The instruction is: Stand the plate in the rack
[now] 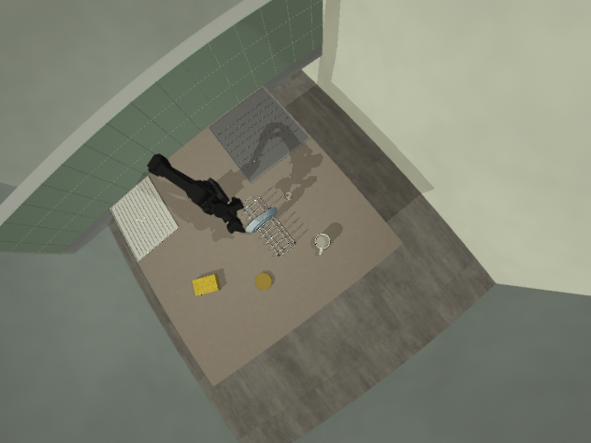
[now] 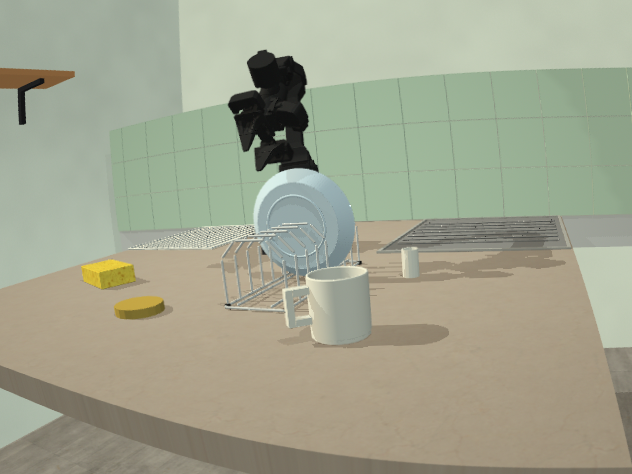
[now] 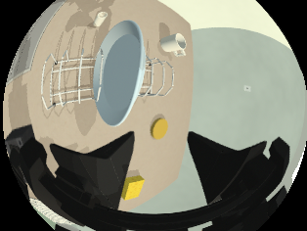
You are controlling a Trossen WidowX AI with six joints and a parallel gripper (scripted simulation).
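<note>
A light blue plate (image 1: 261,220) (image 2: 334,204) (image 3: 119,73) stands on edge in the wire dish rack (image 1: 294,243) (image 2: 252,308) (image 3: 79,83), leaning somewhat to one side. Its lower edge is between the rack's wires; how deep it sits is partly hidden. The rack stands on the counter, and the feet that show look down on it. My gripper (image 1: 239,218) (image 2: 252,159) (image 3: 161,135) is open and empty, above and to the side of the plate. In the wrist view the plate is beyond the left finger, not between the fingers, with a gap between them.
A white mug (image 1: 322,241) (image 2: 339,306) (image 3: 172,43) and a small white cup (image 1: 288,195) (image 2: 409,262) (image 3: 101,19) stand beside the rack. A yellow sponge (image 1: 206,284) (image 2: 108,273) (image 3: 133,188) and a round mustard disc (image 1: 263,281) (image 2: 139,307) (image 3: 159,128) lie on the other side.
</note>
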